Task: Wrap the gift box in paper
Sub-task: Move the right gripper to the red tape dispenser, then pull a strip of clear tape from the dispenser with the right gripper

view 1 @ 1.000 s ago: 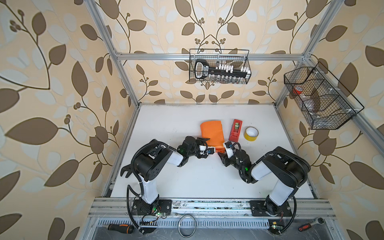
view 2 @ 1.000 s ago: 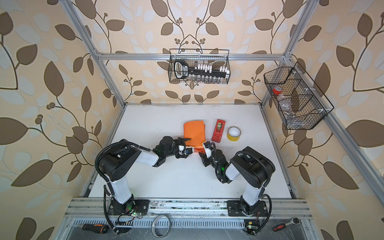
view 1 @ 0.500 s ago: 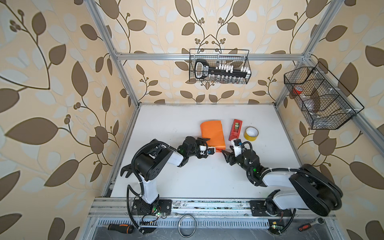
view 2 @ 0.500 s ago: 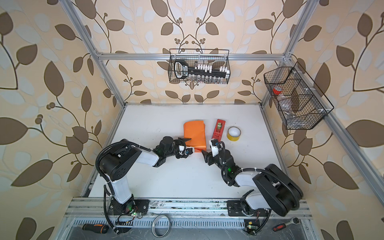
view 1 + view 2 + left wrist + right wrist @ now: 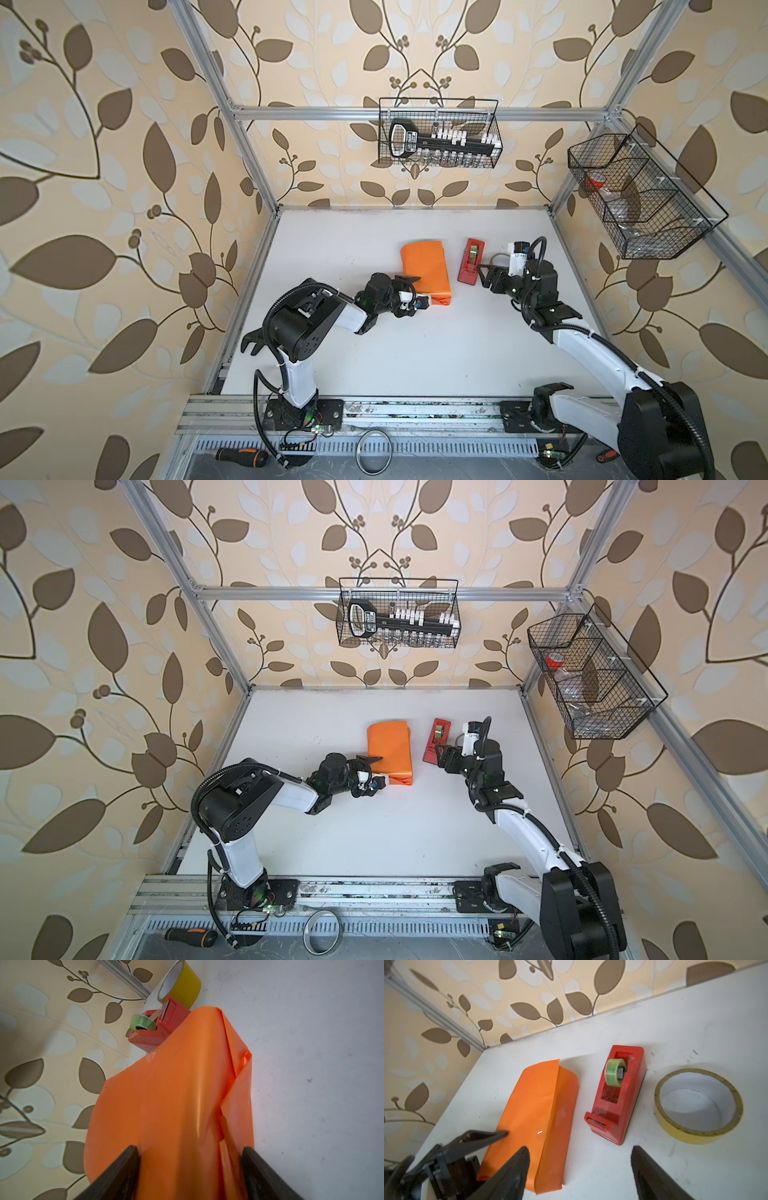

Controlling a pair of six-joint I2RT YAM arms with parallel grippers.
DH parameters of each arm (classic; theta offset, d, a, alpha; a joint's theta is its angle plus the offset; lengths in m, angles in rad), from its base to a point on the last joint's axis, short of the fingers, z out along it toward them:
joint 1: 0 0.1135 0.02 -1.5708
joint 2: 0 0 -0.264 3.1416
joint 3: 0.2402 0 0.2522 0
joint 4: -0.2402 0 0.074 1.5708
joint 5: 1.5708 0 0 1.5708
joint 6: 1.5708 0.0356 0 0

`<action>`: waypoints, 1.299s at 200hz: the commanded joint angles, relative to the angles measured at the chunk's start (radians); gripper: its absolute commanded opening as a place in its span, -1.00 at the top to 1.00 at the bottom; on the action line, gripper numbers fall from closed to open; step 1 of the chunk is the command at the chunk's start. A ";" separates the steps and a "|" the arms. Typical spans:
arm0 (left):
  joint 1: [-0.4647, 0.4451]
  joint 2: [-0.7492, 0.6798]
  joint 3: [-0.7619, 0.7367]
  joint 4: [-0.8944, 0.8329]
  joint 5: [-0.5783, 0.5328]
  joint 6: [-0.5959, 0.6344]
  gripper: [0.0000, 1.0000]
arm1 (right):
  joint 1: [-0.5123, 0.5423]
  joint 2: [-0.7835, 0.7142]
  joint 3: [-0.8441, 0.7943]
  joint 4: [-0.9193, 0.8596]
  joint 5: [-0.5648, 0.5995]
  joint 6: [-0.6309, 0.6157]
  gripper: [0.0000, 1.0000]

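Overhead, in both top views, the paper [image 5: 426, 266] [image 5: 390, 750] lies orange side out on the white table [image 5: 415, 357]. It is folded into a raised bundle slightly beyond the table's middle. The left gripper [image 5: 417, 291] sits at the bundle's near left corner, with one finger along the left edge. A red tape dispenser [image 5: 471, 262] stands just right of the bundle, apart from it. The right gripper [image 5: 483, 276] is just beside the dispenser's near end, fingers pointing toward it; contact cannot be determined from above.

Left wrist view: the left gripper [image 5: 189, 1148] has its jaws set wide. The bundle fills the gap, and both fingertips [image 5: 128, 1159] bear against the paper [image 5: 176, 1084], clamping it. Beyond the bundle stand the tape dispenser [image 5: 155, 1028] and, behind it, a yellow tape roll [image 5: 182, 982].

Right wrist view: the right gripper [image 5: 579, 1148] has its jaws well apart, with only bare table between them; nothing is held. The cutter end of the tape dispenser [image 5: 616, 1093] lies just ahead of the gap. The yellow tape roll [image 5: 697, 1105] lies flat beside the dispenser, not touching it. On the dispenser's other side lies the paper [image 5: 537, 1105], one flap overlapping lengthwise.
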State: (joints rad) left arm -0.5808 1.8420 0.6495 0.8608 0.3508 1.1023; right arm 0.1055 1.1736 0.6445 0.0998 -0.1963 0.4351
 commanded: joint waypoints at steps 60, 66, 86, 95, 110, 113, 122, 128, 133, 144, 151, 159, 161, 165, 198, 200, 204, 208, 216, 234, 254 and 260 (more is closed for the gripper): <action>0.013 0.036 -0.035 -0.123 -0.033 0.096 -0.55 | -0.063 0.330 0.228 -0.130 -0.210 0.130 -0.13; 0.014 0.036 -0.036 -0.121 -0.033 0.096 -0.55 | -0.062 0.351 0.241 -0.131 -0.210 0.128 -0.09; 0.013 0.035 -0.037 -0.121 -0.031 0.094 -0.55 | -0.061 0.411 0.275 -0.132 -0.215 0.128 -0.02; 0.013 0.034 -0.037 -0.121 -0.030 0.094 -0.55 | -0.063 0.435 0.289 -0.129 -0.220 0.130 0.01; 0.013 0.034 -0.038 -0.121 -0.029 0.094 -0.55 | -0.063 0.479 0.312 -0.124 -0.238 0.134 0.04; 0.012 0.033 -0.037 -0.120 -0.029 0.095 -0.55 | -0.063 0.487 0.316 -0.123 -0.241 0.134 0.05; 0.013 0.033 -0.038 -0.121 -0.029 0.094 -0.55 | -0.062 0.503 0.323 -0.117 -0.246 0.138 0.07; 0.013 0.033 -0.037 -0.121 -0.028 0.095 -0.55 | -0.062 0.512 0.326 -0.111 -0.249 0.141 0.08; 0.014 0.033 -0.037 -0.120 -0.029 0.095 -0.55 | -0.063 0.522 0.328 -0.105 -0.252 0.143 0.09; 0.014 0.034 -0.036 -0.121 -0.030 0.093 -0.55 | -0.063 0.537 0.334 -0.103 -0.259 0.146 0.11; 0.013 0.034 -0.035 -0.121 -0.030 0.094 -0.55 | -0.063 0.545 0.336 -0.102 -0.262 0.149 0.12; 0.013 0.035 -0.035 -0.121 -0.030 0.094 -0.55 | -0.063 0.553 0.335 -0.092 -0.268 0.151 0.13; 0.013 0.034 -0.036 -0.121 -0.030 0.092 -0.55 | -0.063 0.555 0.334 -0.086 -0.270 0.152 0.13; 0.013 0.035 -0.036 -0.121 -0.030 0.093 -0.55 | -0.062 0.560 0.335 -0.079 -0.275 0.156 0.14; 0.013 0.034 -0.035 -0.121 -0.031 0.094 -0.55 | -0.063 0.602 0.339 -0.044 -0.311 0.185 0.22; 0.013 0.033 -0.036 -0.121 -0.031 0.094 -0.55 | -0.063 0.605 0.338 -0.041 -0.311 0.187 0.23; 0.013 0.033 -0.035 -0.121 -0.032 0.094 -0.55 | -0.063 0.608 0.337 -0.036 -0.314 0.191 0.24; 0.013 0.033 -0.035 -0.121 -0.032 0.094 -0.55 | -0.063 0.612 0.337 -0.033 -0.318 0.195 0.25; 0.013 0.034 -0.036 -0.121 -0.033 0.093 -0.55 | -0.062 0.616 0.334 -0.030 -0.320 0.200 0.28; 0.013 0.035 -0.035 -0.120 -0.033 0.093 -0.55 | -0.062 0.623 0.326 -0.015 -0.327 0.218 0.37; 0.013 0.033 -0.036 -0.120 -0.033 0.093 -0.55 | -0.064 0.623 0.312 0.011 -0.337 0.244 0.47; 0.013 0.033 -0.036 -0.121 -0.033 0.093 -0.55 | -0.064 0.624 0.308 0.021 -0.343 0.254 0.50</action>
State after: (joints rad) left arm -0.5808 1.8423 0.6472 0.8650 0.3511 1.1023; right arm 0.0387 1.7721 0.9577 0.0883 -0.5056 0.6449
